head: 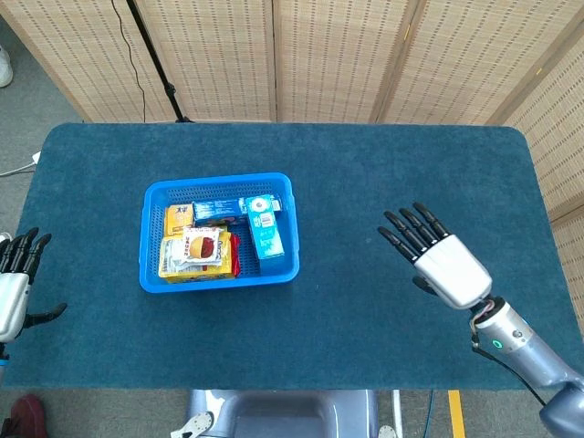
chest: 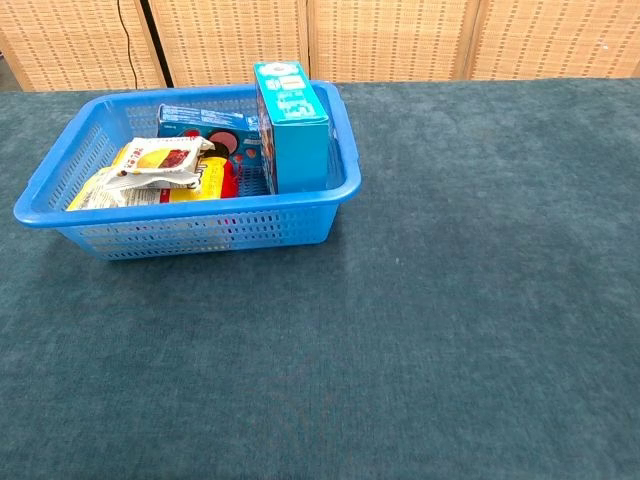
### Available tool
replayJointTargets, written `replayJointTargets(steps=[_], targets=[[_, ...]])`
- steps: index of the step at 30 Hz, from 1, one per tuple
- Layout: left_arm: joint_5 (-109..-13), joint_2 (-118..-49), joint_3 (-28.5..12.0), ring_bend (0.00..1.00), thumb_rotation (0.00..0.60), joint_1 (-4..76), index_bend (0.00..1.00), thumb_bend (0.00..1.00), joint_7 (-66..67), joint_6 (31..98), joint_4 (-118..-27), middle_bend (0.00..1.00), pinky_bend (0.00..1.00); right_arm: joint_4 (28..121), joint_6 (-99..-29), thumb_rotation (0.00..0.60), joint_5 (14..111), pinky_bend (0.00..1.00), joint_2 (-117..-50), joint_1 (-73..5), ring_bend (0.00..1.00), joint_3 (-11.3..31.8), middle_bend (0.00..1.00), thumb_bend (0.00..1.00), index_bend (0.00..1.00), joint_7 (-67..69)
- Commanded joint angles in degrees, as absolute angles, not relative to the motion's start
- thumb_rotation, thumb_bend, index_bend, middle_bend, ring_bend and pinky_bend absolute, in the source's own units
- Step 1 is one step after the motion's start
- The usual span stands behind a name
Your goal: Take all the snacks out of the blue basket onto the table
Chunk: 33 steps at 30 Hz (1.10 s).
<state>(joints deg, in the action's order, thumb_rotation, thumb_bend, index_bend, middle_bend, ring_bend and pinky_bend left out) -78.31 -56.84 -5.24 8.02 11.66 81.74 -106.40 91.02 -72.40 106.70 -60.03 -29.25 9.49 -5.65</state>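
- My right hand [head: 438, 257] and left hand [head: 14, 274] hover empty, fingers spread.
- The blue basket [head: 151, 235] sits left of centre, snacks [head: 196, 251] inside.
- Risk: tight packing could make me drag the basket.

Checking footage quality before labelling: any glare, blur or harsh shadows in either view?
Head view: even light, sharp, only a soft shadow under the right hand. Chest view: blue basket crisp, no glare on the snack packets, faint shadow beside the basket.
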Motion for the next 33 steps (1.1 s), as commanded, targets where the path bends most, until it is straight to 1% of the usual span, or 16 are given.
replayJointTargets(steps=[1, 7, 16, 25, 33], targets=[[-77.9, -56.6, -5.5, 0.0, 0.6, 7.8, 0.0, 0.0, 11.9, 82.3, -106.8, 0.0, 0.0, 90.0, -67.8, 0.6, 110.3, 0.0, -61.1, -35.2, 0.0, 10.6, 0.0, 0.0, 0.0, -5.3], [-77.4, -56.4, -5.7, 0.0, 0.6, 7.4, 0.0, 0.0, 12.2, 83.3, -107.7, 0.0, 0.0, 87.1, -60.5, 0.6, 112.4, 0.0, -65.4, -43.9, 0.0, 10.7, 0.0, 0.0, 0.0, -5.2], [-76.1, -56.8, -6.1, 0.0, 0.6, 7.5, 0.0, 0.0, 13.2, 83.5, -108.0, 0.0, 0.0, 83.2, -52.4, 0.6, 108.5, 0.0, -71.1, -52.3, 0.0, 12.1, 0.0, 0.0, 0.01, -6.7], [-73.7, -56.7, -6.8, 0.0, 0.6, 7.5, 0.0, 0.0, 12.4, 83.1, -107.2, 0.0, 0.0, 80.4, -48.1, 0.6, 106.5, 0.0, -74.6, -57.4, 0.0, 11.7, 0.0, 0.0, 0.04, -9.6], [-71.3, -56.9, -7.5, 0.0, 0.6, 8.0, 0.0, 0.0, 12.2, 82.2, -106.6, 0.0, 0.0, 77.5, -44.2, 0.6, 104.0, 0.0, -80.1, -62.1, 0.0, 11.8, 0.0, 0.0, 0.1, -13.8]])
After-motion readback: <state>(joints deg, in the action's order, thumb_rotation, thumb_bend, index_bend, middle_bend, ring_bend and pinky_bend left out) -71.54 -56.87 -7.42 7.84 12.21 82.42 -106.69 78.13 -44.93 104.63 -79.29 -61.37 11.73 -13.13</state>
